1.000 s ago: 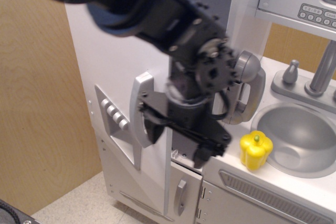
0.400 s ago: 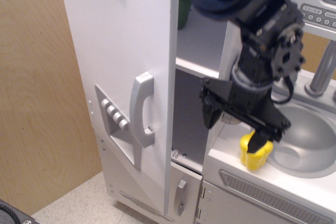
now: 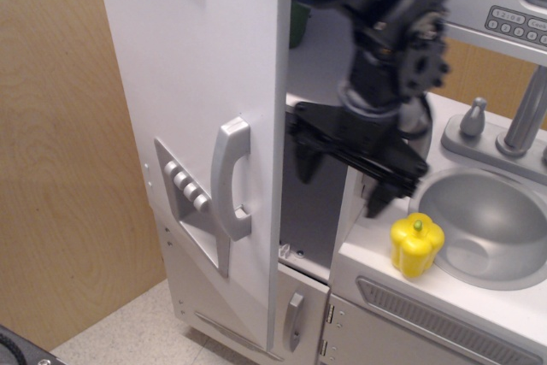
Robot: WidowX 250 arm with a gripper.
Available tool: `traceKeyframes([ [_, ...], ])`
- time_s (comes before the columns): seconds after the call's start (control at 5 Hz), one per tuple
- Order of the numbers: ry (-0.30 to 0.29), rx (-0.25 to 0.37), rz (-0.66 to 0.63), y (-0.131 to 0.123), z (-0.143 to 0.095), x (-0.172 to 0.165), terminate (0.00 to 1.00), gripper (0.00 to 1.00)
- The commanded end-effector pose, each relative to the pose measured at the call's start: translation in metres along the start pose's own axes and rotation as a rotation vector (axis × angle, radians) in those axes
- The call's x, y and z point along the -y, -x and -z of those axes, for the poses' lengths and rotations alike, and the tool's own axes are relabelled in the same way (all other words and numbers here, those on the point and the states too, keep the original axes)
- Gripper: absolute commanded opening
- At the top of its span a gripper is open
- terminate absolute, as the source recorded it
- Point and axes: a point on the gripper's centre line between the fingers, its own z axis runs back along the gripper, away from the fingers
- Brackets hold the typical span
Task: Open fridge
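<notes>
The fridge (image 3: 205,66) is a tall white toy cabinet at the left. Its large door stands swung open, with its free edge (image 3: 278,168) facing me. The door carries a long silver handle (image 3: 229,181) and a grey dispenser panel (image 3: 184,187) with buttons. The dark fridge interior (image 3: 312,211) and a white shelf (image 3: 320,100) show behind the door edge. My black gripper (image 3: 340,179) hangs in the opening, just right of the door edge. It is open and empty, with one finger (image 3: 303,160) inside the opening and the other by the counter edge.
A yellow toy pepper (image 3: 416,244) sits on the counter beside the grey sink (image 3: 491,250). A faucet (image 3: 530,113) stands behind the sink. A smaller lower door with a short handle (image 3: 293,320) is below. A cupboard with a vent strip (image 3: 427,318) is under the counter. A wooden wall (image 3: 60,168) is at left.
My gripper swung from the door edge right to above the pepper, then back up and left into the fridge opening. The door has kept its position.
</notes>
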Motion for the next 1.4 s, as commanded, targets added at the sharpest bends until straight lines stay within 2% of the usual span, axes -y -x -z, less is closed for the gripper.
traceKeyframes([
  [0.0, -0.021, 0.043, -0.021, 0.022, -0.024, -0.033, 0.00, 1.00],
  [0.4, -0.047, 0.020, 0.009, 0.065, -0.022, -0.069, 0.00, 1.00],
  [0.6, -0.083, 0.014, 0.020, 0.085, -0.013, -0.096, 0.00, 1.00],
  [0.8, -0.120, 0.019, -0.002, 0.089, -0.003, -0.121, 0.00, 1.00],
  [1.0, -0.166, 0.047, -0.065, 0.077, 0.006, -0.145, 0.00, 1.00],
  [1.2, -0.172, 0.081, -0.128, 0.055, 0.014, -0.169, 0.00, 1.00],
])
